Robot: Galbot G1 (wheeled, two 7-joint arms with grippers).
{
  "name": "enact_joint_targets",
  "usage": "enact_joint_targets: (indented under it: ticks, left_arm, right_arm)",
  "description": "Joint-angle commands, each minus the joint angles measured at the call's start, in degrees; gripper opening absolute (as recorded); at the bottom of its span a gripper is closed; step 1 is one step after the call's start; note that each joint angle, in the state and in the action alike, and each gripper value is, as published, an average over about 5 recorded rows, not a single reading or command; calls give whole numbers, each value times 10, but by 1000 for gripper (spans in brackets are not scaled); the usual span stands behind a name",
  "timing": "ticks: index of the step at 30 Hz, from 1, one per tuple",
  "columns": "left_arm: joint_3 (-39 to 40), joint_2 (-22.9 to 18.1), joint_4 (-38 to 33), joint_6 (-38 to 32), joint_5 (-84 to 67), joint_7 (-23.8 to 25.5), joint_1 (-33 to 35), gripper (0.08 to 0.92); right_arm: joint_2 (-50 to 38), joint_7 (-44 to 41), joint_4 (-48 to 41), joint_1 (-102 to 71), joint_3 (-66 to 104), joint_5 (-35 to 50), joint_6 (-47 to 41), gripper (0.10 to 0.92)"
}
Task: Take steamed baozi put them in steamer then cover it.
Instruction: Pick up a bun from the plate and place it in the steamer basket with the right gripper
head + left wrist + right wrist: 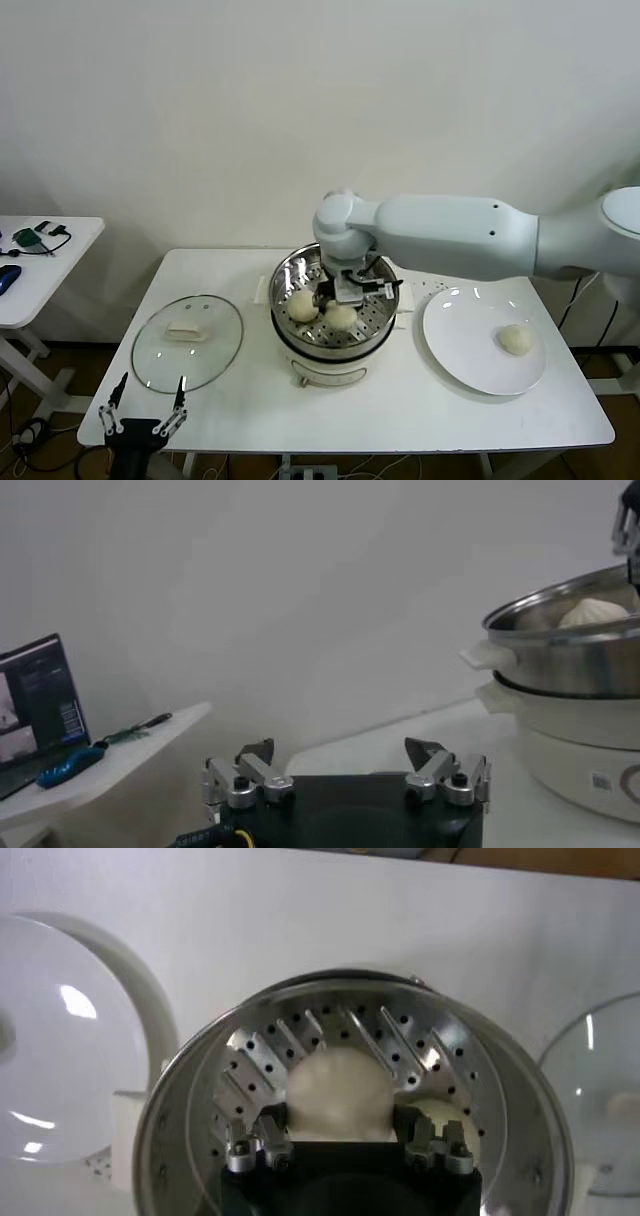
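Observation:
The steamer [333,340] stands at the table's middle; it also shows in the left wrist view [570,670]. My right gripper [345,292] reaches down into it and is shut on a steamed baozi [337,1088], its fingers [272,1136] against the bun's sides low over the perforated tray [265,1053]. That bun shows in the head view [341,317]. A second baozi [303,305] lies beside it in the steamer. One more baozi [515,340] lies on the white plate [455,345]. The glass cover [187,342] lies flat left of the steamer. My left gripper [145,415] is parked open and empty at the front left.
A white side table [45,262] with a blue mouse and cables stands to the far left; a laptop screen [40,705] sits on it. The plate [60,1058] and cover [600,1098] flank the steamer in the right wrist view.

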Motion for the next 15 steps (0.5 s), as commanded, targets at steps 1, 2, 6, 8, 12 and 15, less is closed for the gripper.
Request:
enact_joint_targets:
  ticks: [1,2,6,8,12,15]
  left_arm:
    - [1,-1,-1,1,1,0,0,823]
    - [1,-1,-1,1,1,0,0,823]
    - [1,-1,-1,1,0,0,0,823]
    - [1,-1,-1,1,0,0,-1,823]
    - [2,-2,-1,1,1,0,0,823]
    - [3,-2,-3,1,2,0,1,823]
  right_arm:
    - [20,3,2,-17,-11,3,-9,688]
    - [19,3,1,-17,-11,4,-11,704]
    - [16,6,-2,-15,-11,13,-18,788]
    - [14,6,-3,-14,-9,16,-18,813]
    - [3,4,-5,-6,-3,26,-17,822]
    - [-18,3,-13,9,9,43,-20,823]
